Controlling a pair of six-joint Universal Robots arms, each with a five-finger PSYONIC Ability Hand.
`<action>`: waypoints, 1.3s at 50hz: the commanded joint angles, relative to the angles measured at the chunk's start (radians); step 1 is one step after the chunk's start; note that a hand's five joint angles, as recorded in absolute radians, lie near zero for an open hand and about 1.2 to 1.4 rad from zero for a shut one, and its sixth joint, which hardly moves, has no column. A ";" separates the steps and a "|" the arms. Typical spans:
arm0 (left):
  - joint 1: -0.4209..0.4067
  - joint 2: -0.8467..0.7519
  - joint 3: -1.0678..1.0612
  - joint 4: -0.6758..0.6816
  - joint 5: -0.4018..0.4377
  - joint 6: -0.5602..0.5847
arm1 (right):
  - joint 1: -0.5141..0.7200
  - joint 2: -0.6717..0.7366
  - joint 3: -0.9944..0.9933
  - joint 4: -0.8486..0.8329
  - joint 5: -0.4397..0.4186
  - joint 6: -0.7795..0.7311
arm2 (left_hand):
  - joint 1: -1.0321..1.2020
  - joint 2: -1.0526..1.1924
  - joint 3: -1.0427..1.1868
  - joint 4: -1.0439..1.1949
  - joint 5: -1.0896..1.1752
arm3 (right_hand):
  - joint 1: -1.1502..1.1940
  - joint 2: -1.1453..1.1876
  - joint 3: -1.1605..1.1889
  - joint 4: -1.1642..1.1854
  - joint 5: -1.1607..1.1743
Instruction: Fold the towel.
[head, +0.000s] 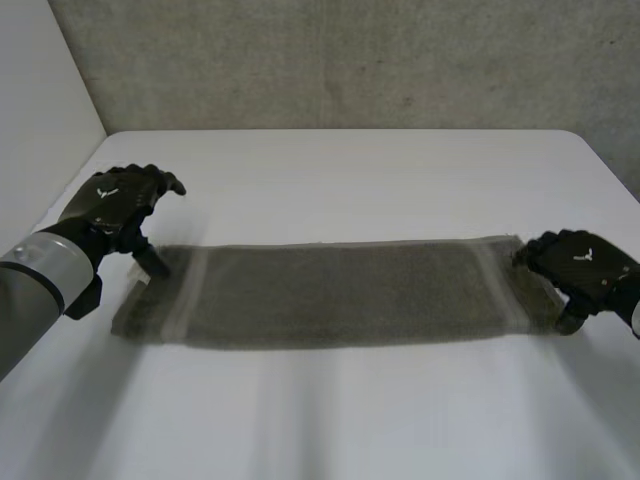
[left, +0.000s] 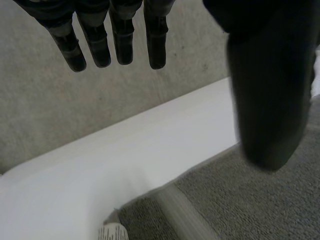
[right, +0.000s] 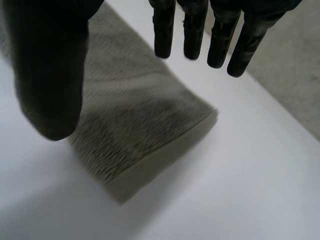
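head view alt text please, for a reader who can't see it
A long grey towel lies flat across a white table. The left hand is at its left end and the right hand at its right end, both open, neither gripping it.

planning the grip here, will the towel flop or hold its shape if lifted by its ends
Probably floppy: the towel lies limp and flat on the table, so its middle would likely sag. Its looped pile looks grippy, not slippery. The thick edge near the right hand suggests some weight.
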 joint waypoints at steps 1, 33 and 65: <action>0.001 0.021 -0.018 0.031 -0.001 -0.003 | -0.008 0.105 -0.006 -0.016 -0.008 -0.086 | -0.088 -0.045 -0.048 -0.054 -0.008 | 0.090 0.088 -0.046 -0.076 0.082; 0.034 0.012 -0.034 0.033 0.072 -0.072 | -0.126 0.088 -0.052 -0.090 -0.009 -0.107 | 1.068 1.112 -0.048 -0.054 1.149 | 1.023 1.021 -0.046 -0.076 1.014; 0.036 0.043 -0.031 0.025 0.065 -0.074 | 0.889 0.244 -0.454 -0.200 0.273 -0.152 | -0.135 -0.092 -0.048 -0.054 -0.055 | 1.023 1.021 -0.046 -0.076 1.014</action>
